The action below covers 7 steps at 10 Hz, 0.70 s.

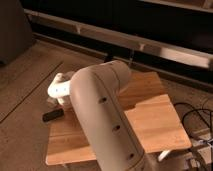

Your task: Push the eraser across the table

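The eraser lies at the left edge of the table, roughly midway between the near and far corners, and seems to hang partly over the side. Its long axis runs mostly left to right, tilted a little so that its right end sits slightly farther from the camera than its left end.

Just beyond it, toward the far left corner, is the gripper, low over the wood at the end of a whitish forearm; I cannot tell how it is set, since the big white arm fills the middle of the view and hides much of that corner.

Judging by this layout, the push looks close to finished: the eraser has almost no table left on its left side. Any further shove in that direction would likely tip it off onto the floor, so the sensible next move is either to stop and lift away or to redirect the push along the edge.
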Available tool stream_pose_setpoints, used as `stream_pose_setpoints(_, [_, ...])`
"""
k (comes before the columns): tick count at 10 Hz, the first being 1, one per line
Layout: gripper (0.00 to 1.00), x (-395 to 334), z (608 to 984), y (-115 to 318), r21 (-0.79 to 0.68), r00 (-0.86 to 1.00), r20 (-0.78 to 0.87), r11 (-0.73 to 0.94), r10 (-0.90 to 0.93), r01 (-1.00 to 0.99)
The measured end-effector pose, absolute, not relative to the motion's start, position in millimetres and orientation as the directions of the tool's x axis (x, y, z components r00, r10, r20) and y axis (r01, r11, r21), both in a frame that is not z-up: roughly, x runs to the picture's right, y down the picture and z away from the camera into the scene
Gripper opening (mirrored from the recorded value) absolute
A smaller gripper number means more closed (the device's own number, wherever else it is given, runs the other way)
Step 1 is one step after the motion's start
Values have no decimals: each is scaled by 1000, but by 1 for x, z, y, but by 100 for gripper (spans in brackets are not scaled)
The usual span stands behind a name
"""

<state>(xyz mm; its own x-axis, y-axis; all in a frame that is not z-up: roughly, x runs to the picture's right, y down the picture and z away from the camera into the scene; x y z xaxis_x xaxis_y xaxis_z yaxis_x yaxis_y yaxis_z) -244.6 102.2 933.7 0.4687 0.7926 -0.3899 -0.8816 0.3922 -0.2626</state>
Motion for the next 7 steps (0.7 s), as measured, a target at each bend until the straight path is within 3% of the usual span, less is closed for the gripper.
stream_pose_setpoints(4, [0, -278, 929, 94, -304, 508, -345, 418, 789, -856])
stream_pose_setpoints(7, [6, -283, 921, 93, -333, 503, -335, 399, 797, -855])
